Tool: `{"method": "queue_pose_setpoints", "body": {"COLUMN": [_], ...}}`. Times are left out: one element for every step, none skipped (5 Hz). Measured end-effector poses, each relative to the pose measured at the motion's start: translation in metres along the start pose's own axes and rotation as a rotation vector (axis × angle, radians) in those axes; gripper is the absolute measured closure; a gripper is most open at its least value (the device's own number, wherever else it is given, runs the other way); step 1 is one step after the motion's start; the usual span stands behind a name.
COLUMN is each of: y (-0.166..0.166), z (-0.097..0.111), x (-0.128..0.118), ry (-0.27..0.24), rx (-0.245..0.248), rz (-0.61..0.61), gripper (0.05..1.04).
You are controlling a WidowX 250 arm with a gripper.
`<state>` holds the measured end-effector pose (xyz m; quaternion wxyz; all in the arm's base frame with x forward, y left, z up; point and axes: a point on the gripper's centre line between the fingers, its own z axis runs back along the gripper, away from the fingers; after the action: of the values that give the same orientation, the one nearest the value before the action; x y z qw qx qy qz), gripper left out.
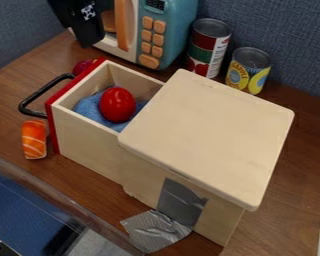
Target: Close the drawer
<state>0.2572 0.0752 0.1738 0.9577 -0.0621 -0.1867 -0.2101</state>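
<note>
- Drawer of pale wood with a red front and a curved black handle (86,145): pulled well out of its cabinet, towards the left of the view, on the brown wooden worktop (286,175), between its back edge and its near edge at lower left.
- Inside the drawer, a blue cloth (88,107) is spread, and a glossy red egg-shaped object (117,104) is set on it.
- The drawer is held by a pale wooden cabinet with a flat, round-cornered top (209,130); grey tape (156,231) is stuck to its near side and to the worktop.
- Just beside the red front, an orange, white-striped toy piece (34,140) is laid; behind the front, a small dark red object (82,66) is partly hidden.
- The black gripper (88,35) is held at upper left, above the worktop's back part; whether its jaws are spread or pressed together cannot be told.
- Near the back edge are placed a teal and white toy microwave with orange buttons (168,27), a red and green can (208,47) and a yellow and blue can (248,70).
</note>
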Motion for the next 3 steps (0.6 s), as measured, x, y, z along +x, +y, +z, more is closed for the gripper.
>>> {"method": "queue_pose_setpoints", "body": {"y": [0.001,0.022,0.038], "z": [-0.006,-0.017,-0.015], "x": [-0.002,-0.009,-0.017], "ry": [0.012,0.005,0.016], "rx": [-0.016,-0.012,-0.003], "rz": [-0.001,-0.129,-0.278], "gripper": [0.084,0.084,0.084]}}
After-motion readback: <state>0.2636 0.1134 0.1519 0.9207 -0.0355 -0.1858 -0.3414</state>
